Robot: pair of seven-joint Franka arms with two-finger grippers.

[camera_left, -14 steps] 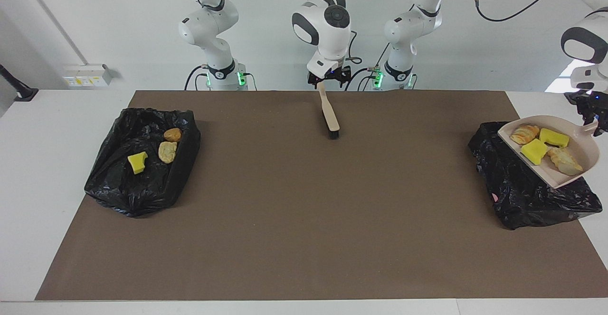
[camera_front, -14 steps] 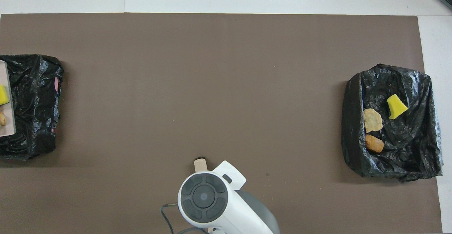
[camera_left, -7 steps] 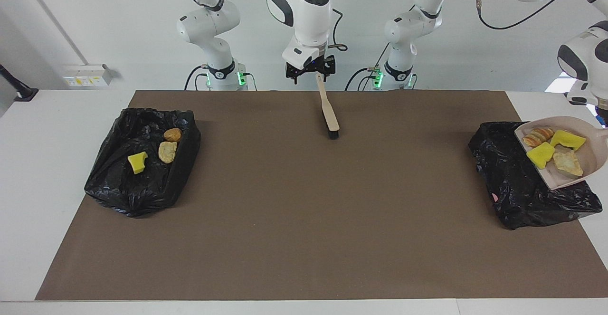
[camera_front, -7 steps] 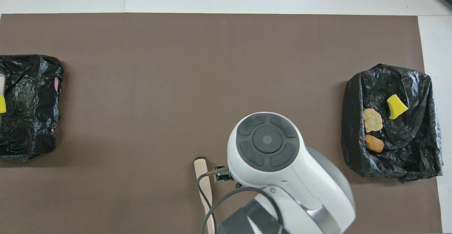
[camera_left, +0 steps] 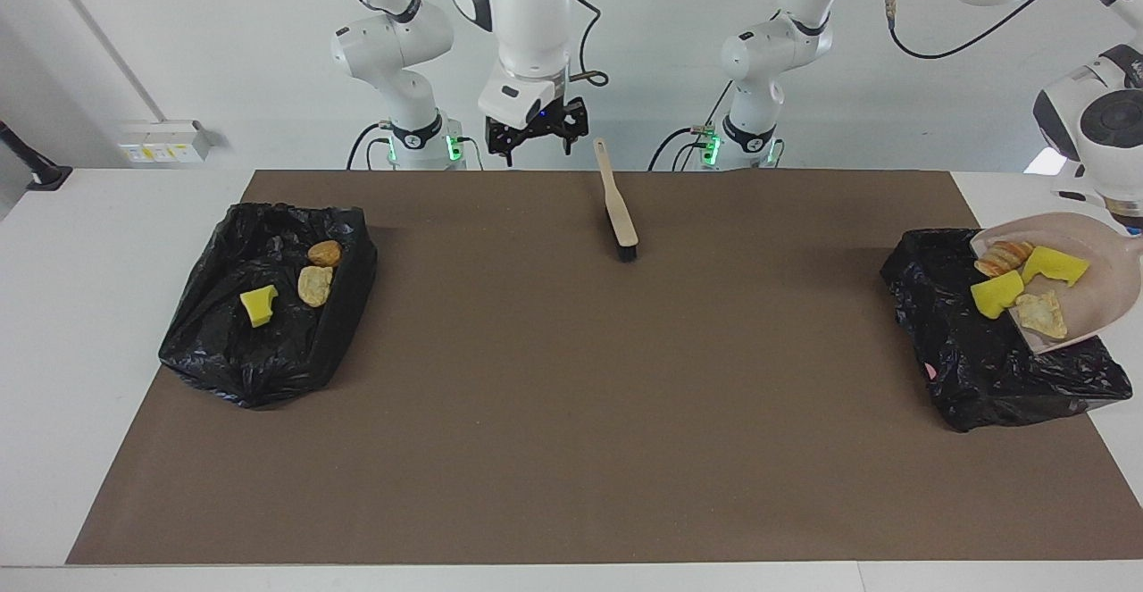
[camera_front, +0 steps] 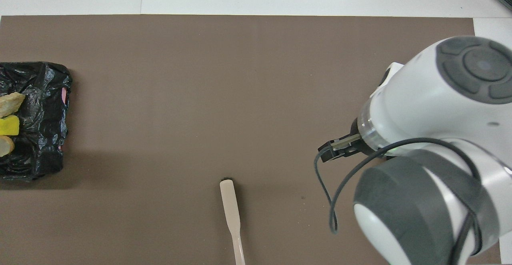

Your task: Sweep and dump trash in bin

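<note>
The trash [camera_left: 1025,285] is sliding out of the dustpan [camera_left: 1107,293], tipped over the bin [camera_left: 973,360] at the left arm's end of the worktop [camera_left: 554,396]. Your left pincer is out of sight, clenched, probably on the handle. The scraps look light. Your right pincer [camera_left: 536,135] hangs released, up beside the brush [camera_left: 618,204]. Only the facing view shows the dustpan.

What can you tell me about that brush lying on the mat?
The brush is a slim beige stick, plastic or wood by its look, with a flat handle widening to a head edged with dark bristles. It lies flat on the brown mat, handle toward the robots, midway between the two bins. Nothing touches it.
</note>
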